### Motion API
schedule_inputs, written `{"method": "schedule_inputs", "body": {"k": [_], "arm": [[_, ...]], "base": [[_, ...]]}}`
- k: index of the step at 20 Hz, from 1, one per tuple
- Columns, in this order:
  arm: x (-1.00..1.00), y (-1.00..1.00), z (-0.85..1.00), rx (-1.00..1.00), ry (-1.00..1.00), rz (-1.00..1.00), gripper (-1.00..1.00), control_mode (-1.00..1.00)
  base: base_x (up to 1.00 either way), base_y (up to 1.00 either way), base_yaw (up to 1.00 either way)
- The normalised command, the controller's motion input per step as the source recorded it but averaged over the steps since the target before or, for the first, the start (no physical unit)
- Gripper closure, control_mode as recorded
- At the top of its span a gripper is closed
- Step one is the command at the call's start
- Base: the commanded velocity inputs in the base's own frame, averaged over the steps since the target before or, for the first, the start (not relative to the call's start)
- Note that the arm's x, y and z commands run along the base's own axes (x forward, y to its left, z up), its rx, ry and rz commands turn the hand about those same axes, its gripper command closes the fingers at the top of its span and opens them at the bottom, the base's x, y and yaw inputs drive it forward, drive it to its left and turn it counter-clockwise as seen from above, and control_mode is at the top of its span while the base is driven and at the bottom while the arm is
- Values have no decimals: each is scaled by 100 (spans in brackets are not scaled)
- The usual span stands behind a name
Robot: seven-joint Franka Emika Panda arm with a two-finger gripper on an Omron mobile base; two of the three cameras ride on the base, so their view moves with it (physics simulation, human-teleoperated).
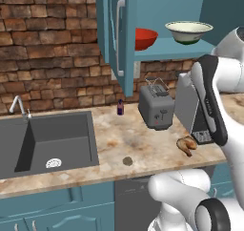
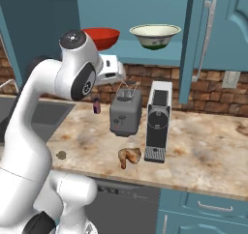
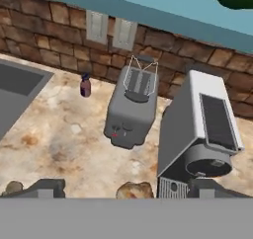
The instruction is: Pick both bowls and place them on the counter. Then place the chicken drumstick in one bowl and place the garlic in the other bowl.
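Pincer spread wide, apparently empty, above the chicken drumstick near the counter edge.

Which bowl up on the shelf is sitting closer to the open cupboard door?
The red bowl. It sits right beside the open cupboard door, partly hidden by it, while the cream-green bowl stands further along the shelf.

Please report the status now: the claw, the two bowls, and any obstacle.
Claw open, empty, above counter. Red bowl and cream bowl on cabinet shelf, untouched. Drumstick and garlic on counter. Toaster and coffee machine stand below shelf.
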Motion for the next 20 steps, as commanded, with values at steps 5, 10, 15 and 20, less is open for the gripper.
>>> {"method": "schedule_inputs", "body": {"k": [5, 10, 15, 20], "arm": [[-26, -15, 60, -18, -26, 10, -100, -100], [-11, 0, 29, -26, -24, 5, -100, -100], [-1, 0, 14, -34, -22, 3, -100, -100], [13, -1, 36, -23, -3, -1, -100, -100]], "base": [[0, 0, 0], [0, 0, 0], [0, 0, 0], [0, 0, 0]]}}
